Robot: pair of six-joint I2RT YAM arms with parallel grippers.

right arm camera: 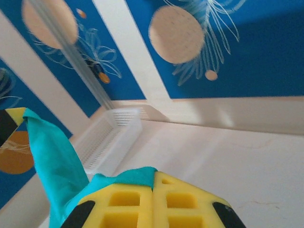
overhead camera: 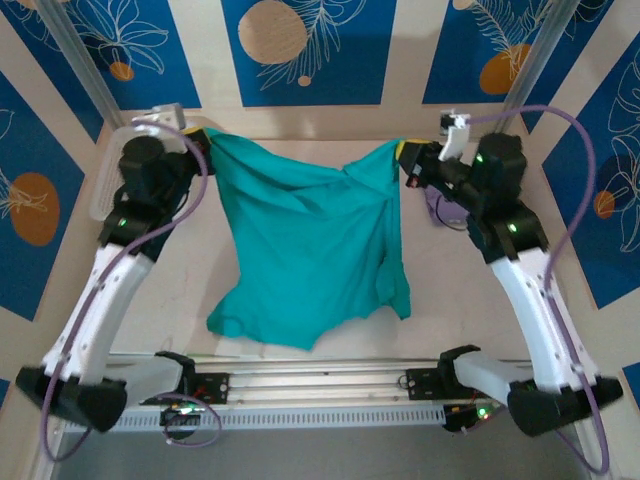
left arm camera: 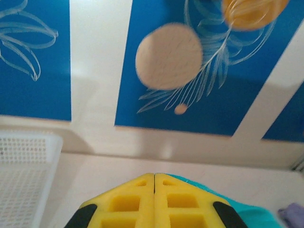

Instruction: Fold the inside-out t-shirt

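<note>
— Where's the t-shirt (overhead camera: 320, 240)?
— Spread out right of the white basket (overhead camera: 106, 175), far edge lifted.
— And the grippers?
— The left gripper (overhead camera: 205, 142) and right gripper (overhead camera: 405, 160) each clamp a far corner

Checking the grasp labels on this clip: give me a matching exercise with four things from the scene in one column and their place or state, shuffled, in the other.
Things:
1. t-shirt
2. left gripper
3. right gripper
4. white basket

Places or states:
A. at the far left edge of the table
B. shut on the shirt corner on the robot's right
C. teal, stretched between both grippers
D. shut on the shirt corner on the robot's left

Pairs: 1-C, 2-D, 3-B, 4-A.
</note>
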